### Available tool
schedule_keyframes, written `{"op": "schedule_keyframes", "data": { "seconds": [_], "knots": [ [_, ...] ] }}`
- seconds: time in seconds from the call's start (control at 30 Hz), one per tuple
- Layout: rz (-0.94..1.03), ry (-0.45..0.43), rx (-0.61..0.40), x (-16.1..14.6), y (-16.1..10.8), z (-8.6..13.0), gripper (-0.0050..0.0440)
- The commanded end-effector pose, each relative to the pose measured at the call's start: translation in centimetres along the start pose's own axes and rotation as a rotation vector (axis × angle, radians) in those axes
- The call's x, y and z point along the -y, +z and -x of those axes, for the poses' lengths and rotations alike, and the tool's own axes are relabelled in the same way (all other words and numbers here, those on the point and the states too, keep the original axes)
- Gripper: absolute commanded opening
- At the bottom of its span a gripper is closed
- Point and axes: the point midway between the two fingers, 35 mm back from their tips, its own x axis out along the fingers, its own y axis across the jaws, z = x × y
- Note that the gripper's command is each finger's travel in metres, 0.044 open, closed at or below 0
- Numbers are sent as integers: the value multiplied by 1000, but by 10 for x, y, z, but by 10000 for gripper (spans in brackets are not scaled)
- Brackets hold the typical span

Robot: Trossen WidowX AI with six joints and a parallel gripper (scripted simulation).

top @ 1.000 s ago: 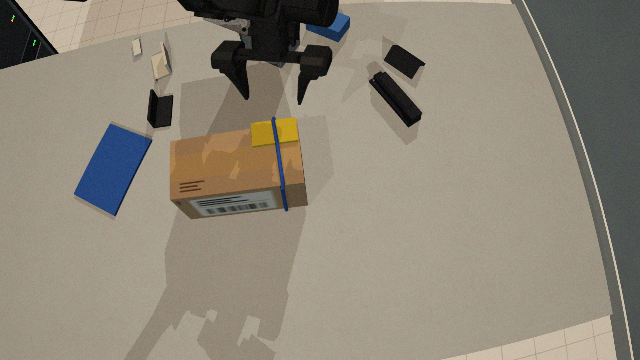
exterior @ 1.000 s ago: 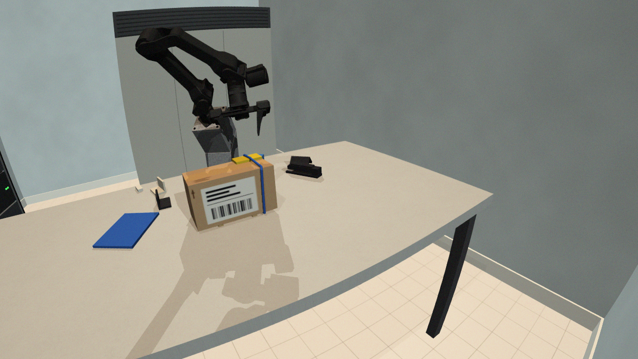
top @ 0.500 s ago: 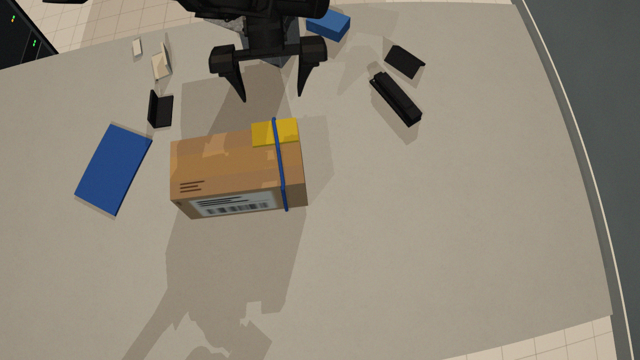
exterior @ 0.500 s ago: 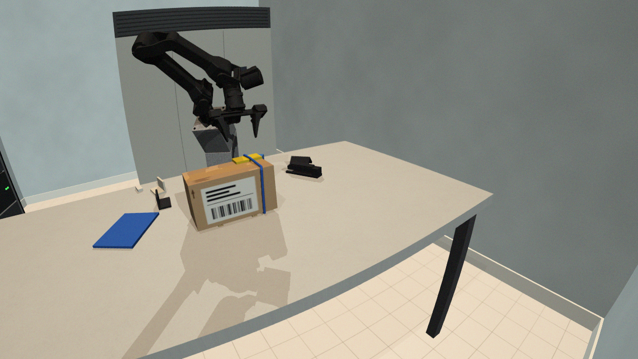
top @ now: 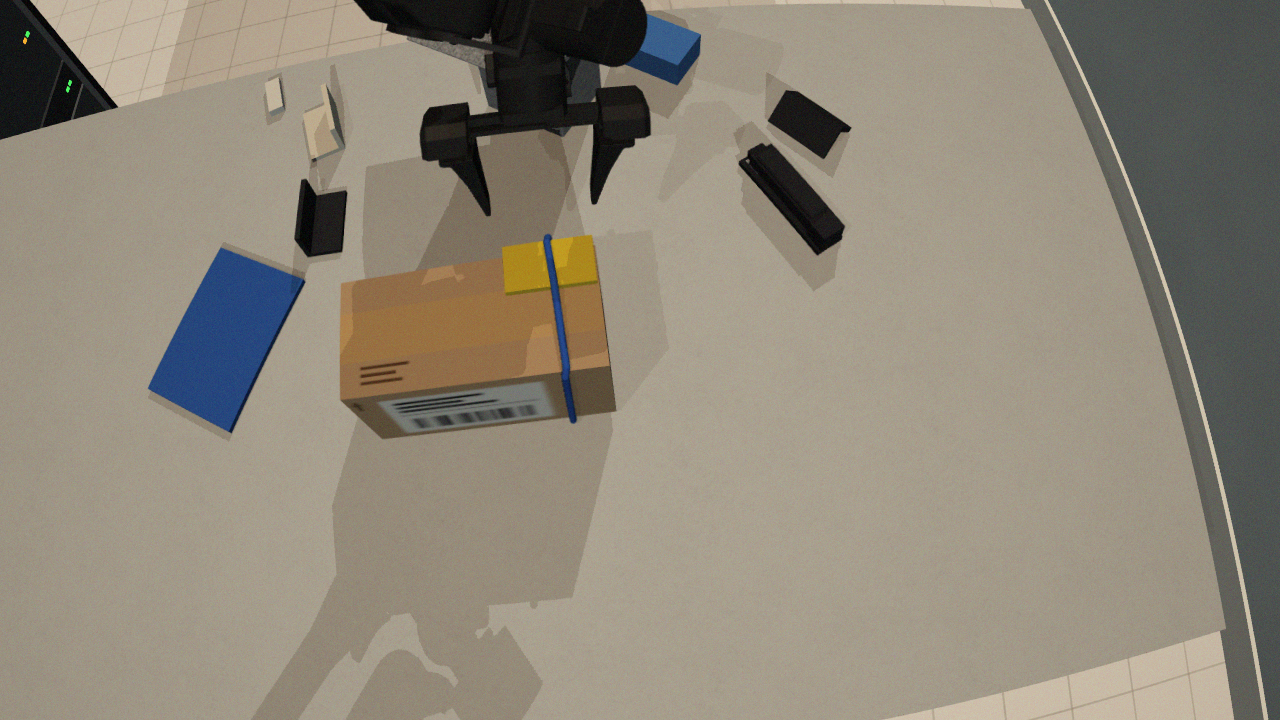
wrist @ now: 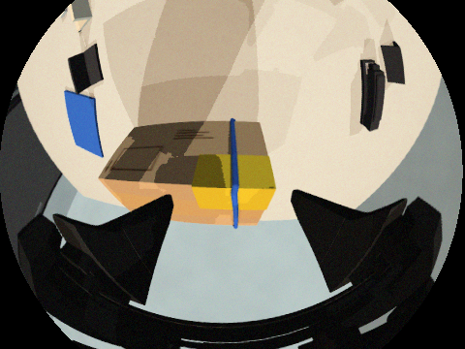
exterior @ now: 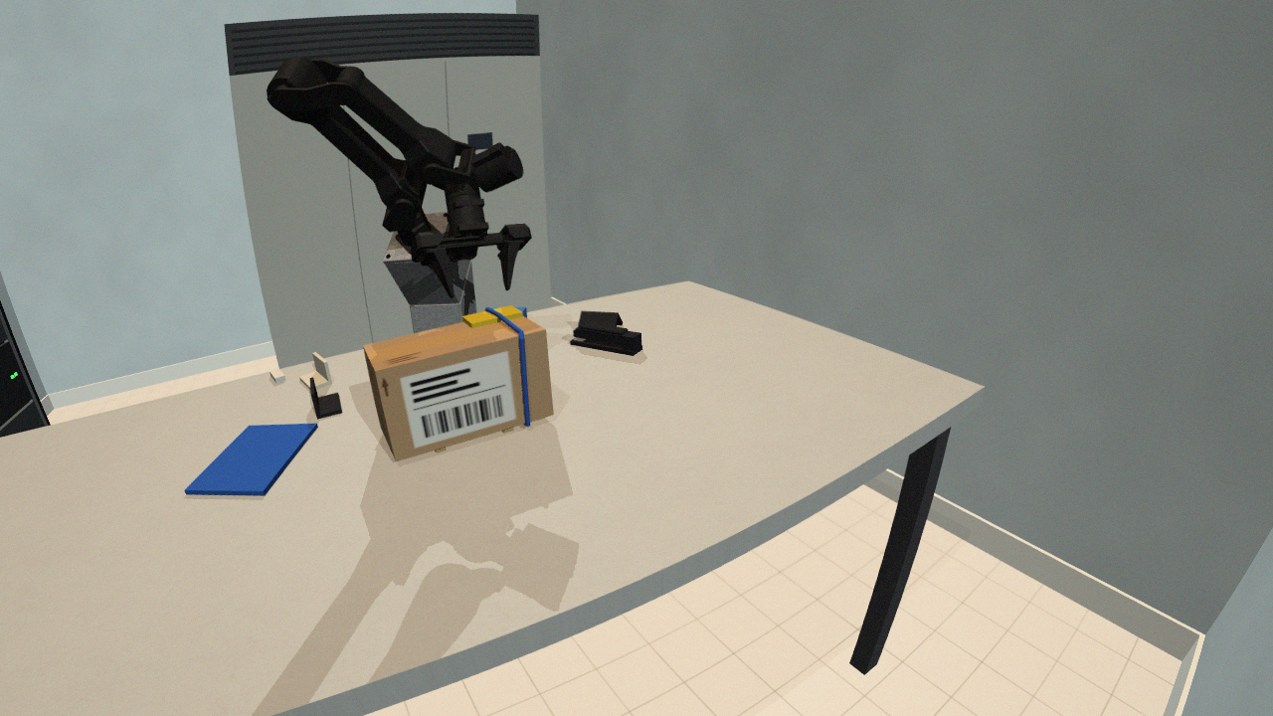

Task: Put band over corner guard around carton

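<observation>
A brown carton (top: 474, 344) with a barcode label lies on the table; it also shows in the exterior view (exterior: 457, 387) and the wrist view (wrist: 188, 171). A yellow corner guard (top: 545, 263) sits on its far top edge near the right end. A blue band (top: 559, 326) runs across the middle of the guard, over the top and down the front face (exterior: 520, 369), nearly straight. My gripper (top: 539, 195) is open and empty. It hangs in the air above and behind the carton's guard end, apart from it. In the wrist view the band (wrist: 232, 171) lies midway between my fingers.
A blue flat pad (top: 225, 335) lies left of the carton. A small black bracket (top: 319, 219) and pale pieces (top: 322, 125) lie behind left. A black stapler-like bar (top: 792, 197), a black bracket (top: 807, 120) and a blue block (top: 664, 46) lie behind right.
</observation>
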Motion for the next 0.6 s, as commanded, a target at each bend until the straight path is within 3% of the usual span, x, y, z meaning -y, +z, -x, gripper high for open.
{"op": "schedule_keyframes", "data": {
  "seconds": [0.0,0.57],
  "knots": [
    [-5,-12,-6,1,3,-5,440],
    [-21,-16,-13,2,1,-5,440]
  ]
}}
